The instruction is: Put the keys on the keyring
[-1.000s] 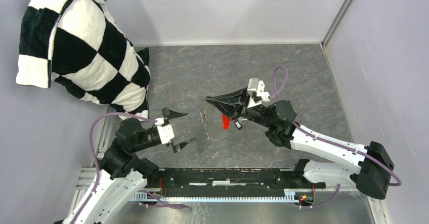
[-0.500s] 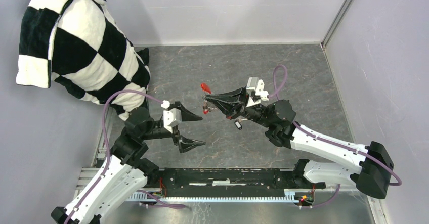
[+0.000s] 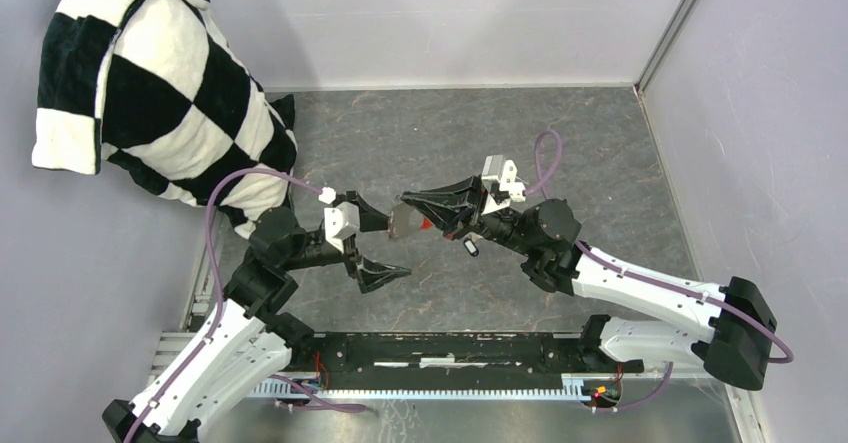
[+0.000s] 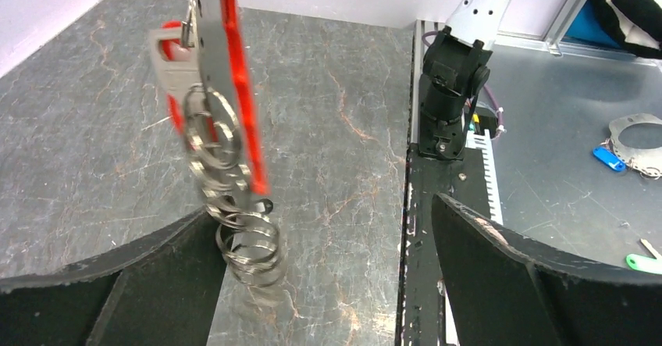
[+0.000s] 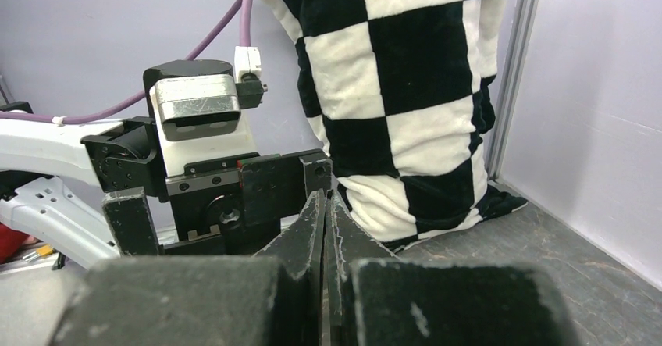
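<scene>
The right tool (image 3: 404, 206) is pinched fully closed on the top of the keyring (image 4: 251, 246), which dangles above the surface (image 3: 600, 163) just beyond the far fingertip of the wide-open, empty left tool (image 4: 316, 213). Light, stiff and slippery, it will likely swing. Its flat red fob (image 4: 238, 88) looks the steadiest hold. A black-headed key (image 3: 470, 248) lies on the surface nearby.

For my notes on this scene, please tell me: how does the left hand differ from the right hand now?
The left hand is wide open; the right hand is shut. The left hand holds nothing, while the right hand pinches the keyring, which hangs from its tip just in front of the left hand. Both are black and point toward each other above the table.
</scene>
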Action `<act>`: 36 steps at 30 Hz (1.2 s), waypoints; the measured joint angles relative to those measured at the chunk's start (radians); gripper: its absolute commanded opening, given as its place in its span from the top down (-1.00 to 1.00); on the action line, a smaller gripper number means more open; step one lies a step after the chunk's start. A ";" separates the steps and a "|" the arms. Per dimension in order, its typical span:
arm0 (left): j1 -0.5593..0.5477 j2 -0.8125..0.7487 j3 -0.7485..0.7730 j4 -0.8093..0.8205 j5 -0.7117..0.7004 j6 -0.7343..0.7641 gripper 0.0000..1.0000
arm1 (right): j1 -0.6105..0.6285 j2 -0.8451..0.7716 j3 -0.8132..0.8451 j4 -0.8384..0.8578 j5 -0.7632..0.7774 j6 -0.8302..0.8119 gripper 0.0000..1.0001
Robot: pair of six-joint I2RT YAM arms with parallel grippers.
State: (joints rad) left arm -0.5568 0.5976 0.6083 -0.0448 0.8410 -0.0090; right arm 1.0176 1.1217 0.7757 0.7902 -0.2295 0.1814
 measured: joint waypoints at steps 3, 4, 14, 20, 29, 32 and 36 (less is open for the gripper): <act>0.000 0.010 0.000 -0.003 -0.003 0.010 -0.15 | 0.004 0.003 0.000 0.000 0.005 0.000 0.99; 0.000 0.017 0.000 -0.011 -0.009 0.029 0.15 | 0.006 0.003 0.000 0.000 0.006 0.000 0.99; 0.000 0.117 0.000 -0.025 -0.124 0.121 -0.24 | 0.017 0.004 0.000 0.000 0.013 0.004 0.99; 0.000 0.113 0.000 -0.019 -0.128 0.106 -0.75 | 0.017 0.004 0.000 -0.003 0.027 0.003 0.99; 0.000 0.011 0.000 -0.014 0.010 0.073 -1.00 | 0.022 0.004 0.002 -0.033 0.048 -0.006 0.99; 0.000 0.014 0.000 -0.020 0.029 0.070 -0.90 | 0.023 0.004 0.006 -0.044 0.051 -0.008 0.99; 0.000 0.039 0.000 -0.035 -0.010 0.085 -0.34 | 0.026 0.005 0.010 -0.046 0.051 -0.007 0.99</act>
State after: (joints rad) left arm -0.5568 0.6369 0.6086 -0.0799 0.8310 0.0761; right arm 1.0439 1.1263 0.7853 0.7444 -0.1780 0.1741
